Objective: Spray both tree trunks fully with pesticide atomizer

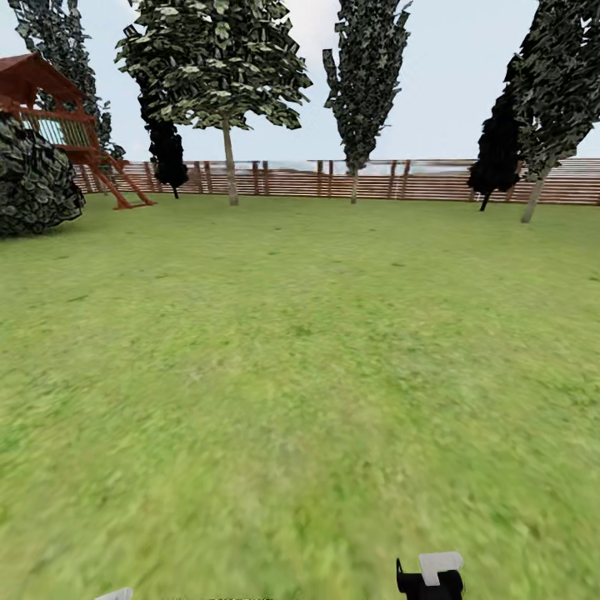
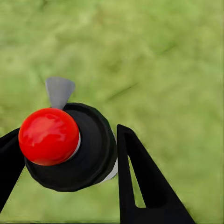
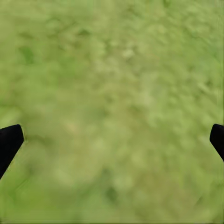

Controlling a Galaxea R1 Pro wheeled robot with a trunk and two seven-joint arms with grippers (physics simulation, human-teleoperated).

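Looking out from the head view over one wide green lawn (image 1: 300, 375), blurry up close, with one brown slat fence (image 1: 292, 179) at the far side. Counting three leafy trees along that fence: one broad tree (image 1: 212, 67) on a pale bare trunk (image 1: 229, 162), one tall thin tree (image 1: 362, 75), and one leaning tree (image 1: 558, 83) at the right edge. Counting two black cone trees (image 1: 167, 154) too, one near the broad tree and one at the right. Seeing one red-brown play tower (image 1: 50, 100) with a ladder at the left, one more leafy crown (image 1: 58, 37) behind it, and one round dark bush (image 1: 33, 179) beside it. All of these well apart from the robot.

Holding one pesticide atomizer (image 2: 91, 154) in the left gripper (image 2: 70, 130), off the grass, jaws clamped on its round black body. Showing one shiny red ball (image 2: 49, 136) on top and one small grey nozzle (image 2: 59, 91). Gripped by two black fingers (image 2: 140, 186), one on each side.

Hanging over bare grass, the right gripper (image 3: 112, 135), with two black fingertips (image 3: 9, 140) spread wide and nothing between them. Peeking in at the bottom of the head view, one black and white part of the right arm (image 1: 429, 575).
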